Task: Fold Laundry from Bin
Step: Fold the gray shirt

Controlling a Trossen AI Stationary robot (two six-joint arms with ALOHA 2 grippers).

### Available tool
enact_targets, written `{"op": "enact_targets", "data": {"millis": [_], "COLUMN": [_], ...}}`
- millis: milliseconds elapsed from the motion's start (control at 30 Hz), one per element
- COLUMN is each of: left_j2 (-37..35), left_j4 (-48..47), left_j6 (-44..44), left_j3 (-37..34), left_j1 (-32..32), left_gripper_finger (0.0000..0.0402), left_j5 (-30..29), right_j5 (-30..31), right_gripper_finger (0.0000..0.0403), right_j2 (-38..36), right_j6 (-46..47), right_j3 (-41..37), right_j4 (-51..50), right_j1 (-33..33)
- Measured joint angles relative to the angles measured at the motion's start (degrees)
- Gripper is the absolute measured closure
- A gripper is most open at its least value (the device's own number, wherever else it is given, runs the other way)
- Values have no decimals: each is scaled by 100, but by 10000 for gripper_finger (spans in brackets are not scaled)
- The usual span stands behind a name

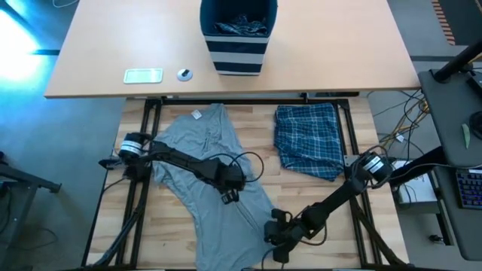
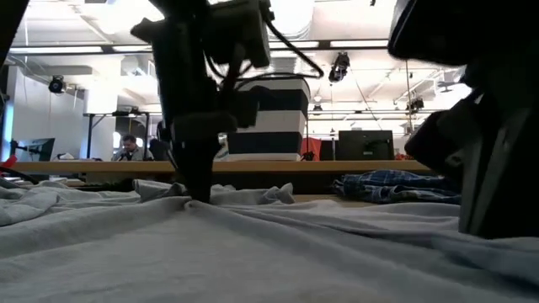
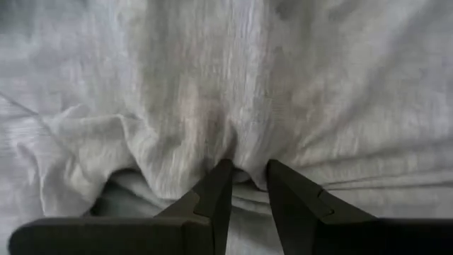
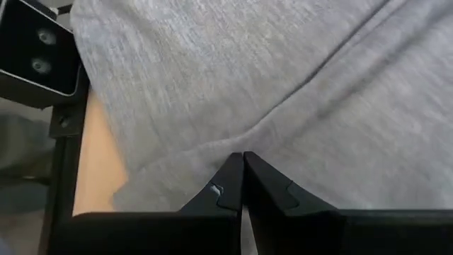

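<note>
Pinching a ridge of the grey T-shirt [image 1: 207,162] between my left pincer's [image 3: 246,173] nearly closed tips, I have that arm reaching in from nine o'clock to the middle of the garment, where the cloth bunches up around the two dark fingers [image 3: 216,188]. The shirt lies spread across the near counter [image 1: 354,128], collar toward twelve o'clock, its lower part running toward five o'clock. My right pincer [image 4: 243,166] is pressed together at the shirt's hem near six o'clock, tips on the grey fabric; whether any cloth is caught between them I cannot tell. Bare wood and a black frame rail show just beside that hem. At two o'clock from the shirt, apart from it, the blue-and-white plaid garment [image 1: 307,140] sits folded. The striped navy bin [image 1: 237,34] stands on the far counter at twelve o'clock with dark laundry [image 1: 239,27] inside. In the low view a person [image 2: 128,148] sits far behind.
</note>
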Motion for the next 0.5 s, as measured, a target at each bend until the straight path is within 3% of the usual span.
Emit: {"op": "enact_targets", "data": {"millis": [233, 333, 500], "left_j2": [-718, -1015, -1363], "left_j4": [-14, -36, -477], "left_j6": [-30, -45, -140], "left_j3": [49, -12, -355], "left_j1": [7, 86, 559], "left_gripper_finger": [325, 325, 325], "left_j5": [-65, -109, -316], "right_j5": [86, 311, -13], "right_gripper_finger": [394, 394, 394], "right_j2": [-661, -733, -709], "right_j6": [-131, 176, 1052], "right_j3": [45, -91, -512], "right_j4": [-612, -1382, -1448], "right_j1": [-14, -24, 107]}}
